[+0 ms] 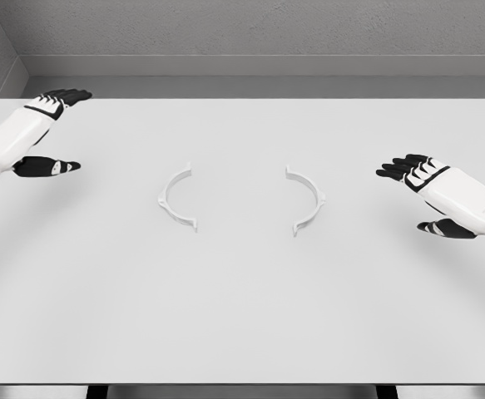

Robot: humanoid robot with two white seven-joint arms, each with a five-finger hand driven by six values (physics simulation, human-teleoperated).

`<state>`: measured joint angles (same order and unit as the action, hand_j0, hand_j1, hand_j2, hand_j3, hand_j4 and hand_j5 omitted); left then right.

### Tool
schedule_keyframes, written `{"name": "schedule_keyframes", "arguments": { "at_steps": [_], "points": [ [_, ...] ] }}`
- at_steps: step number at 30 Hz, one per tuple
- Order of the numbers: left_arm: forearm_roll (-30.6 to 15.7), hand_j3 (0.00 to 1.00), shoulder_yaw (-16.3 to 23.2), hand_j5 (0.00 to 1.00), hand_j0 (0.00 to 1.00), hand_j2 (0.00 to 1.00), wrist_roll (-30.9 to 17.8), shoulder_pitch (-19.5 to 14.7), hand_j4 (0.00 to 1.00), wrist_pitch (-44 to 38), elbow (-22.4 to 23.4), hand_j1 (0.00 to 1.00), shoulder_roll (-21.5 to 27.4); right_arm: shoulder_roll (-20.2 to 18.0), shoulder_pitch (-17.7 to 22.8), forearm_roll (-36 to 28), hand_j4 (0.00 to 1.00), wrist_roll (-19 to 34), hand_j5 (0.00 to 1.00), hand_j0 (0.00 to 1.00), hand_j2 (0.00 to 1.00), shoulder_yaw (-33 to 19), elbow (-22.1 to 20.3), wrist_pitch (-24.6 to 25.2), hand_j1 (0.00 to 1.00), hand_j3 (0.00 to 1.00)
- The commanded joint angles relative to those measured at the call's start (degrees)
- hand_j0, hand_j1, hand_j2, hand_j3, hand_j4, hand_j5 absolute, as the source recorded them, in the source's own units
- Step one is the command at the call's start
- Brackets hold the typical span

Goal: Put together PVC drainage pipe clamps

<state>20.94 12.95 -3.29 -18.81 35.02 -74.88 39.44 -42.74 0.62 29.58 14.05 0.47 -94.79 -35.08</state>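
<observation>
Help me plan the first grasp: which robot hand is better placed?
Right, probably: the right robot hand hovers open nearer the right clamp half than the left robot hand is to the left clamp half.

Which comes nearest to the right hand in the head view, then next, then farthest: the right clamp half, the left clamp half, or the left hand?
1. Right clamp half: just right of the table's middle, closest to the right hand.
2. Left clamp half: left of the middle, its open side facing the other half.
3. Left hand: at the table's far left edge.
</observation>
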Motion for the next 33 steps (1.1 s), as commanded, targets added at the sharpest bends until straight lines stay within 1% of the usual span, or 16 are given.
{"name": "schedule_keyframes", "arguments": {
  "at_steps": [1, 3, 4, 5, 6, 7, 8, 11, 15, 17, 20, 24, 26, 30, 31, 33],
  "points": [
    [-0.2, 1.0, 0.1, 1.0, 1.0, 1.0, 0.0, 0.0, 1.0, 0.0, -0.1, 1.0, 0.2, -0.1, 0.0, -0.4, 1.0, 0.0, 1.0, 1.0, 1.0, 0.1, 0.0, 0.1, 1.0, 1.0],
    [-0.2, 1.0, 0.1, 1.0, 1.0, 1.0, 0.0, -0.1, 1.0, 0.0, 0.0, 1.0, 0.2, 0.1, 0.0, -0.4, 1.0, 0.0, 1.0, 1.0, 1.0, 0.0, 0.0, 0.1, 1.0, 1.0],
    [-0.2, 1.0, 0.1, 1.0, 1.0, 1.0, 0.0, -0.2, 1.0, 0.0, 0.0, 1.0, 0.2, 1.1, -0.2, -0.3, 1.0, 0.0, 1.0, 1.0, 1.0, 0.0, 0.0, 0.1, 1.0, 1.0],
    [-0.1, 1.0, 0.3, 1.0, 1.0, 1.0, 0.0, -0.3, 1.0, 0.0, 0.0, 1.0, -0.1, 1.4, -1.8, 0.6, 1.0, 0.0, 1.0, 1.0, 1.0, 0.2, 0.0, 0.1, 1.0, 1.0],
    [-0.2, 1.0, 1.8, 1.0, 1.0, 1.0, 0.0, -0.5, 1.0, 0.0, 0.0, 1.0, -0.2, 2.6, -3.4, 2.9, 1.0, 0.0, 1.0, 1.0, 1.0, 1.7, 0.0, 0.4, 1.0, 1.0],
    [-0.1, 1.0, 2.8, 1.0, 1.0, 1.0, 0.0, -0.6, 1.0, 0.0, 0.1, 1.0, -0.7, 2.8, -7.0, 5.5, 1.0, 0.0, 1.0, 1.0, 1.0, 5.6, 0.1, 4.3, 1.0, 1.0],
    [-0.2, 1.0, 3.0, 1.0, 1.0, 1.0, 0.0, -0.6, 1.0, 0.0, 0.1, 1.0, -0.7, 2.9, -9.3, 6.3, 1.0, 0.0, 1.0, 1.0, 1.0, 8.4, 0.7, 6.1, 1.0, 1.0],
    [-0.1, 1.0, 3.6, 1.0, 1.0, 1.0, 0.0, -1.0, 1.0, 0.0, 0.4, 1.0, -0.9, 5.5, -18.3, 7.2, 1.0, 2.3, 1.0, 1.0, 1.0, 16.8, 7.2, 10.3, 1.0, 1.0],
    [0.8, 1.0, 8.0, 1.0, 1.0, 1.0, -0.1, -4.7, 1.0, 0.0, 2.3, 1.0, -3.0, 8.7, -24.0, 11.2, 1.0, 2.3, 1.0, 1.0, 1.0, 22.6, 15.6, 10.6, 1.0, 1.0],
    [0.8, 1.0, 11.5, 1.0, 1.0, 1.0, 0.0, -7.1, 1.0, 0.0, 3.7, 1.0, -3.8, 8.9, -23.9, 12.2, 1.0, 2.4, 1.0, 1.0, 1.0, 23.7, 15.2, 10.6, 1.0, 1.0],
    [0.8, 1.0, 13.4, 1.0, 1.0, 1.0, 0.0, -7.3, 1.0, 0.0, 3.7, 1.0, -4.0, 8.9, -24.0, 13.0, 1.0, 2.7, 1.0, 1.0, 1.0, 25.6, 15.0, 10.6, 1.0, 1.0],
    [1.8, 1.0, 14.4, 1.0, 1.0, 1.0, 0.0, -7.4, 1.0, 0.0, 4.0, 1.0, -5.0, 9.8, -24.5, 13.1, 1.0, 2.7, 1.0, 1.0, 1.0, 25.4, 15.1, 10.6, 1.0, 1.0],
    [2.8, 1.0, 16.0, 1.0, 1.0, 1.0, 0.0, -7.3, 1.0, 0.0, 3.5, 1.0, -5.5, 10.3, -25.4, 13.1, 1.0, 2.7, 1.0, 1.0, 1.0, 25.2, 15.0, 10.7, 1.0, 1.0],
    [2.6, 1.0, 16.4, 1.0, 1.0, 1.0, 0.0, -7.1, 1.0, 0.0, 3.3, 1.0, -5.1, 10.7, -25.5, 13.1, 1.0, 2.7, 1.0, 1.0, 1.0, 25.2, 14.6, 10.7, 1.0, 1.0],
    [2.6, 1.0, 17.5, 1.0, 1.0, 1.0, 0.0, -7.3, 1.0, 0.0, 3.3, 1.0, -5.1, 11.0, -25.6, 13.1, 1.0, 2.7, 1.0, 1.0, 1.0, 25.2, 14.6, 10.7, 1.0, 1.0],
    [2.6, 1.0, 17.7, 1.0, 1.0, 1.0, 0.0, -7.3, 1.0, 0.0, 3.3, 1.0, -5.0, 12.0, -25.8, 13.1, 1.0, 2.7, 1.0, 1.0, 1.0, 25.2, 14.6, 10.8, 1.0, 1.0]
  ]
}}
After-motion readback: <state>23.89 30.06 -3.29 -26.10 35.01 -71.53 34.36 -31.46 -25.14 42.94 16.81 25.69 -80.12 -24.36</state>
